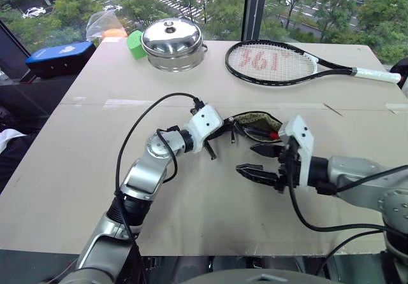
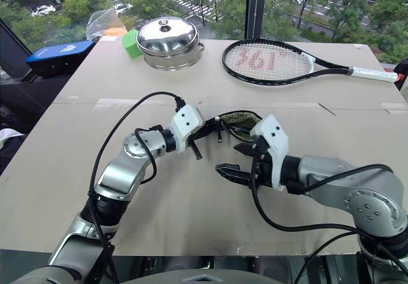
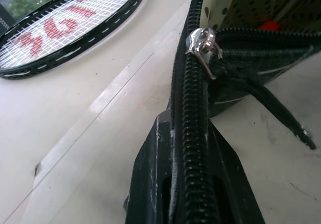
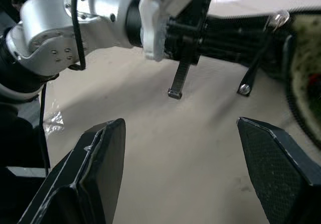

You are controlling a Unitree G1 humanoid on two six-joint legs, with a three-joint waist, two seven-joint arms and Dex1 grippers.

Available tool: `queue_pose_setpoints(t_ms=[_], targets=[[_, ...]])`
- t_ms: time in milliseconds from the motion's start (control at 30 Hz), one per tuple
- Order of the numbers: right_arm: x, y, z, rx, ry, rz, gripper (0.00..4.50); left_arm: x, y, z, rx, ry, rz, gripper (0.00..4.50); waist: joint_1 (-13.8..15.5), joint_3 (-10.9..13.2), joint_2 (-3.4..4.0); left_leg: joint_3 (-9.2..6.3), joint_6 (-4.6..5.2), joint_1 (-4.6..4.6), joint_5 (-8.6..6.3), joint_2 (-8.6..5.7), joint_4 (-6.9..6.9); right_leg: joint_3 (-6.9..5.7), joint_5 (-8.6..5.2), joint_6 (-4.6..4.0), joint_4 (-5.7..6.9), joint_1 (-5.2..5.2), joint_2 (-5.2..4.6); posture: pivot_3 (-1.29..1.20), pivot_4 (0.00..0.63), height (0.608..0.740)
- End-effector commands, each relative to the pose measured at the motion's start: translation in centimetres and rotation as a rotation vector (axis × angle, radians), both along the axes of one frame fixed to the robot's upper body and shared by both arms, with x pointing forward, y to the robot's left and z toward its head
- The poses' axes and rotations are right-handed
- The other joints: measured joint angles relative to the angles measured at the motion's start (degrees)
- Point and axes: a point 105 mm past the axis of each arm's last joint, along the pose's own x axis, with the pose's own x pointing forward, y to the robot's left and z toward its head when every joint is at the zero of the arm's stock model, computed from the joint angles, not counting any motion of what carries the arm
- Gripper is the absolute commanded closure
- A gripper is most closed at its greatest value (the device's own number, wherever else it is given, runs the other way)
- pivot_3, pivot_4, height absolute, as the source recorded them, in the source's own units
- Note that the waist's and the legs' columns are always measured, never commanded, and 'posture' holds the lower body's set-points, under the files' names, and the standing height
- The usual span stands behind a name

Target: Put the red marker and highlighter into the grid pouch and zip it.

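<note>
Grid pouch [image 1: 255, 126] lies on the desk [image 1: 89, 169] between the two arms, mouth gaping, with a red tip of the red marker [image 3: 269, 25] showing inside; it looks like light, floppy fabric that will bunch and slide unless one end is pinned, so the zipper edge is the place to hold and the metal slider [image 3: 203, 45] with its black pull cord [image 3: 271, 106] the place to tug; left gripper [image 1: 220, 134] reaches in nearly level, jaws pinched on the zipper tape; right gripper [image 1: 258, 161] hovers just beside the pouch, jaws spread wide, holding nothing
</note>
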Motion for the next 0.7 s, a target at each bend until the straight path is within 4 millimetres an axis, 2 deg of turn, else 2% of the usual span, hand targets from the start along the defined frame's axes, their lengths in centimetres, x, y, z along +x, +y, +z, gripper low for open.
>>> queue_pose_setpoints(t_ms=[33, 133, 267, 533, 633, 700], targets=[[1.4, 0.8, -0.4, -0.001, -0.005, -0.059, 0.92, -0.5, -0.5, 1.7, -0.027, -0.041, -0.032, 4.5, 0.0, 0.0, -0.01, 0.0, 0.0, 0.0, 0.0, 0.0, 0.0, 0.0, 0.0, 0.0, 0.0, 0.0, 0.0, 0.0, 0.15, 0.74], [3.3, 1.1, -1.0, 0.006, 0.005, -0.142, 0.92, -0.7, -0.7, 1.7, -0.029, -0.031, -0.046, 4.5, 0.0, 0.0, -0.01, 0.0, 0.0, 0.01, 0.0, -0.01, 0.0, 0.0, 0.0, 0.0, 0.01, -0.01, 0.02, 0.0, 0.15, 0.74], [5.7, 1.5, -0.6, 0.06, -0.004, -0.234, 0.92, -1.0, -0.9, 1.8, -0.041, -0.007, -0.069, 4.5, 0.0, 0.0, -0.01, 0.0, 0.0, -0.01, 0.0, -0.02, -0.01, -0.01, 0.0, 0.0, 0.0, -0.01, 0.03, 0.0, 0.15, 0.74], [7.0, 2.4, 0.8, 0.164, -0.006, -0.254, 0.92, -1.3, -1.1, 1.8, -0.04, 0.003, -0.084, 4.5, -0.1, 0.0, 0.0, 0.02, -0.01, -0.02, 0.01, -0.01, -0.02, -0.02, 0.0, 0.01, 0.0, -0.02, 0.06, 0.0, 0.15, 0.74], [7.1, 2.7, 1.1, 0.19, -0.004, -0.251, 1.75, -1.4, -1.2, 1.8, -0.04, 0.004, -0.085, 4.5, -0.1, 0.0, 0.01, 0.02, -0.01, -0.02, 0.01, -0.01, -0.02, -0.02, 0.0, 0.0, 0.0, -0.03, 0.06, 0.0, 0.15, 0.74], [7.1, 2.7, 1.3, 0.197, -0.003, -0.253, 2.85, -1.5, -1.2, 1.7, -0.039, 0.004, -0.085, 4.5, -0.1, 0.0, 0.01, 0.02, -0.01, -0.01, 0.01, 0.0, -0.03, -0.01, 0.0, 0.0, 0.0, -0.03, 0.06, 0.0, 0.15, 0.74]])
